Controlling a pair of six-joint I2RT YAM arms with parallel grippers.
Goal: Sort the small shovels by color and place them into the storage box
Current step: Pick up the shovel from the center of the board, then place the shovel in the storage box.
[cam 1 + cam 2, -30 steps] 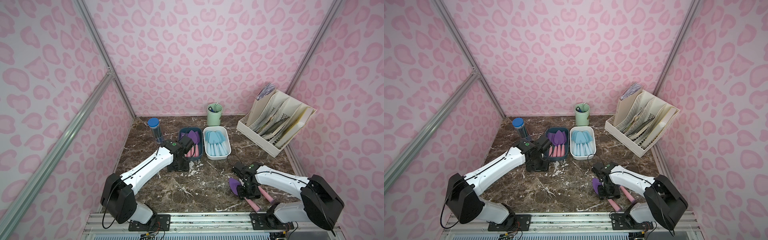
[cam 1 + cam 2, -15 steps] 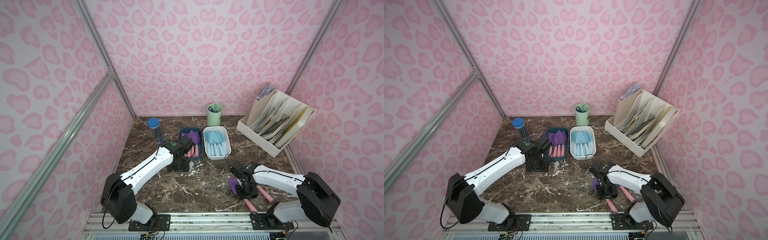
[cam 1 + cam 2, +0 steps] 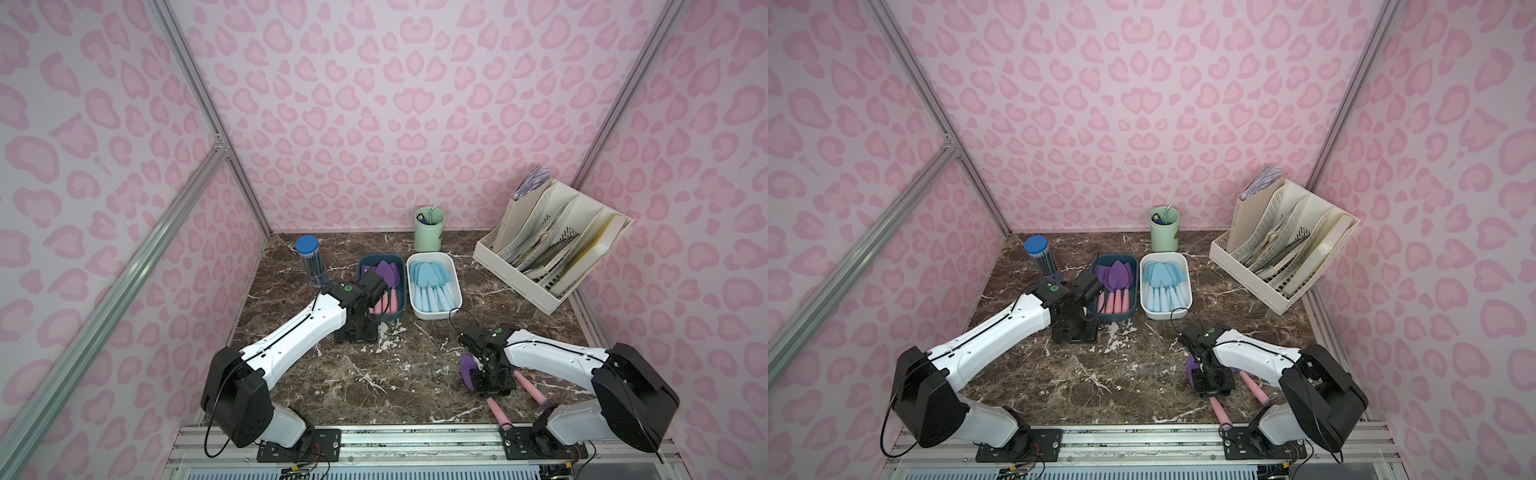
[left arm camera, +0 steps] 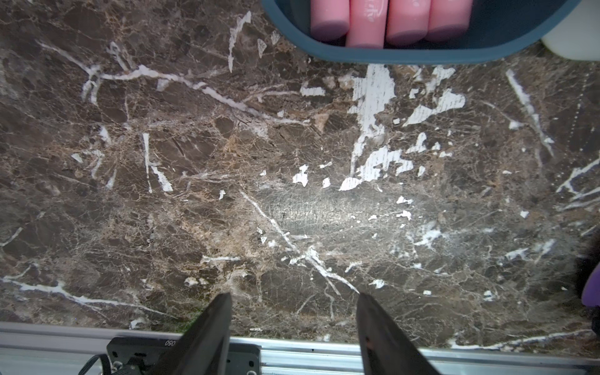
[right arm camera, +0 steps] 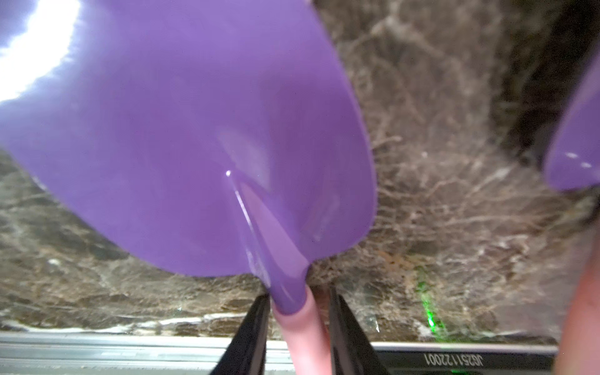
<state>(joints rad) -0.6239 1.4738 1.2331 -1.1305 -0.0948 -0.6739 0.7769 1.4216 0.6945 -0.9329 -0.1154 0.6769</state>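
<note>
Only two purple-bladed, pink-handled plastic shovels point(image 3: 530, 386) are left unboxed; one is straddled by right fingers point(image 5: 251, 337), grip unclear; left fingers point(image 4: 211, 328) are spread empty.

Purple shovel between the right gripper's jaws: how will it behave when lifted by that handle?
Purple shovel: thin glossy moulded blade, so probably light and fairly stiff. Right gripper straddles the smooth round pink handle just behind the blade, so it may twist or slip. The wide blade sticks out ahead; it could droop.
</note>
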